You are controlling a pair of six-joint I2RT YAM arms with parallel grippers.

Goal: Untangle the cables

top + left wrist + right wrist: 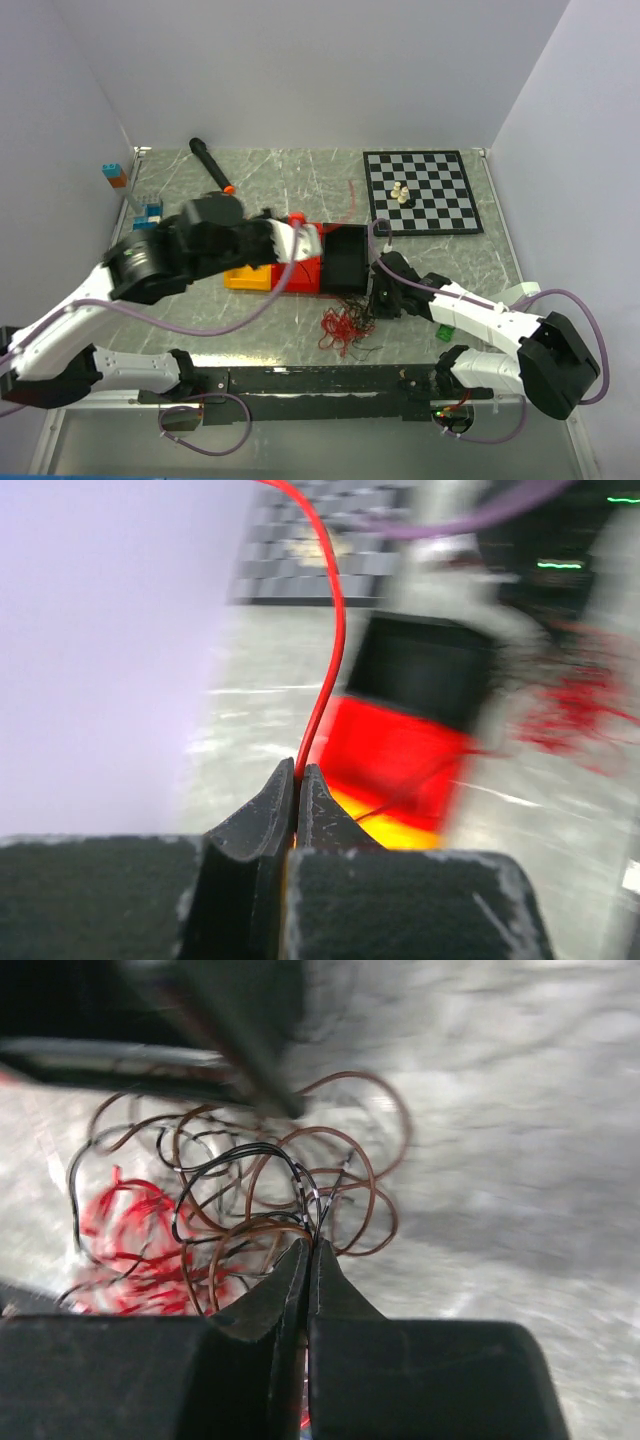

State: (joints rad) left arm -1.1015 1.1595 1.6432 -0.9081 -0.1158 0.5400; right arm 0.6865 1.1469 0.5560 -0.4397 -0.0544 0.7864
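Observation:
A small tangle of thin red and dark cables [345, 328] lies on the table in front of a black box. My left gripper [305, 236] is raised over the coloured boxes. In the left wrist view it [297, 770] is shut on a single red cable [335, 630] that rises and curves away toward the chessboard. My right gripper [378, 300] is low at the tangle's right edge. The right wrist view shows it [310, 1243] shut on looping brown and black cables [300, 1185], with red cables [130, 1220] lying to their left.
A black open box [345, 262] stands beside red [300, 272] and yellow [248, 277] ones. A chessboard [455, 205] with a few pale pieces [401, 194] lies at the back right. A black pen-like tool [210, 165], blue and orange blocks [117, 176] and a green block [443, 331] are also on the table.

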